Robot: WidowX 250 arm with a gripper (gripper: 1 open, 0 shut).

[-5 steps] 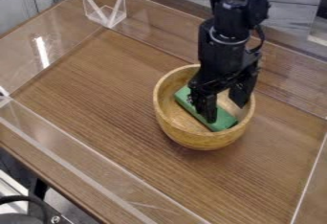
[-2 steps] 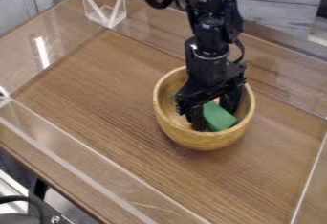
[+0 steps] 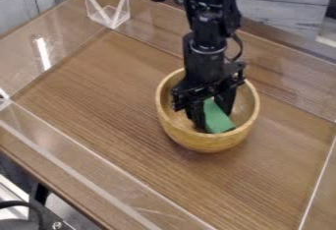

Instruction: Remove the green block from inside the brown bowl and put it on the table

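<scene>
The brown bowl (image 3: 179,128) stands on the table (image 3: 98,91), right of centre. The green block (image 3: 219,121) lies tilted inside it, leaning toward the right wall. My black gripper (image 3: 211,107) points straight down into the bowl. Its two fingers (image 3: 197,103) are drawn in against the upper end of the block, so it is shut on the block. The block's lower end still rests in the bowl, and its top end is hidden behind the fingers.
Low clear acrylic walls (image 3: 79,175) edge the table along the front and left. A small clear folded acrylic piece (image 3: 108,10) stands at the back left. Bare wood lies left of and in front of the bowl.
The gripper has shifted a little left. Its fingers, spread wide before, have come together on the green block.
</scene>
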